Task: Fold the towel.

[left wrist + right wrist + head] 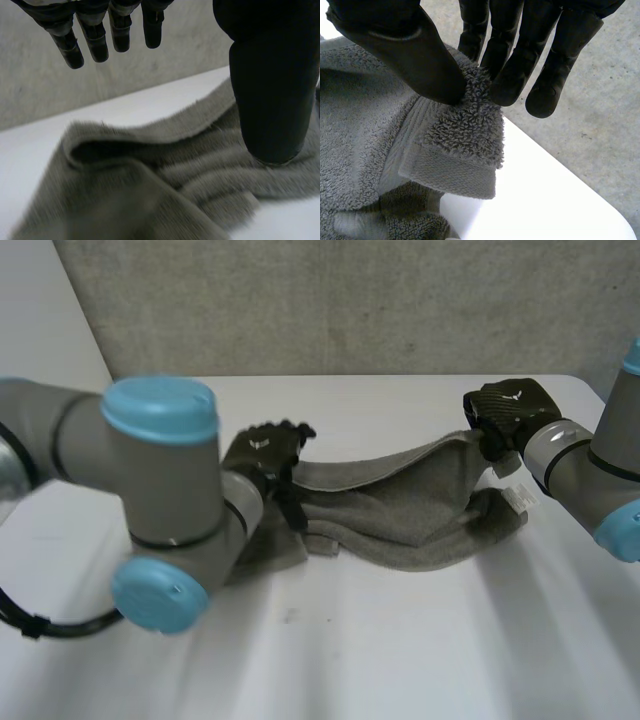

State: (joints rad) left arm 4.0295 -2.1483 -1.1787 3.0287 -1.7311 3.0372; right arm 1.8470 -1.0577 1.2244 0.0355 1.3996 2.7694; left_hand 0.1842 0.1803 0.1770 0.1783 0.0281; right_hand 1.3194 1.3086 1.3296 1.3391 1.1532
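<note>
Rumpled towel (400, 510) across table (400, 660) middle. Right hand (510, 410) pinches its corner near the right edge. Left hand (265, 452) spread over left end, left arm (160, 490) partly hiding it.

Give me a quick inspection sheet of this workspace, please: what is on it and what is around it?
Surface: white table, smooth.
Job's things: grey towel, bunched lengthwise and lying between the two hands.
Clutter: nothing seen.
Hands: left hand open, fingers straight above the towel's one end, thumb over the cloth; right hand pinches a corner at the other end between thumb and fingers, holding it off the table.
Loose cables: a black one looping from the left arm.
Surroundings: grey concrete wall behind the table.
</note>
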